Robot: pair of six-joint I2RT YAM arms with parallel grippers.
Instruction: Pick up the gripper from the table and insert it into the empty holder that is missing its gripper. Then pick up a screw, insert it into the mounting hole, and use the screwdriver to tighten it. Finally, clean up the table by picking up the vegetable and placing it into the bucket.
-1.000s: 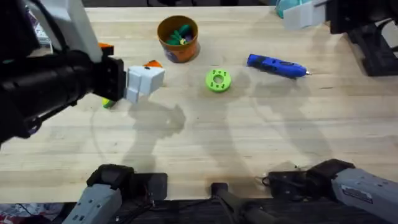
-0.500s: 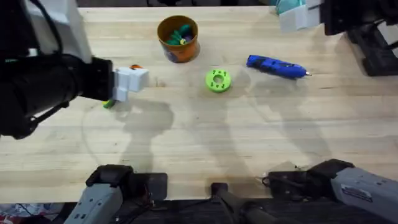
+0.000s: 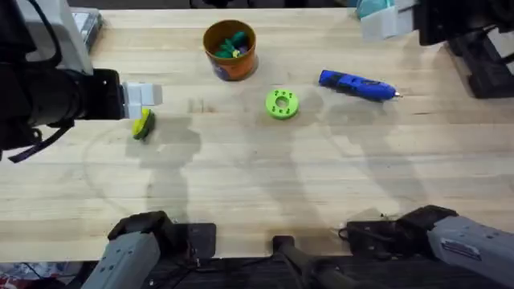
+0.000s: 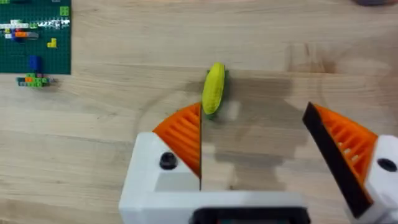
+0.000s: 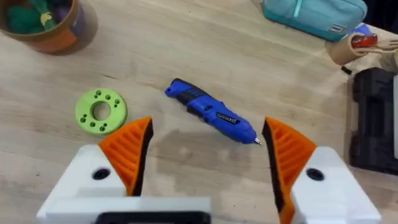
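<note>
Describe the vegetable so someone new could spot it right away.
Start at the orange bucket near the table's far edge, then look toward the table's left side. The vegetable lies flat there: a small oblong yellow-green cob, unlike the round holed green disc.

The left arm drew back toward the table's left edge, and its left gripper (image 4: 252, 146) (orange pads spread wide) came to hang above the vegetable (image 3: 143, 124), which emerged into plain sight on the wood.
</note>
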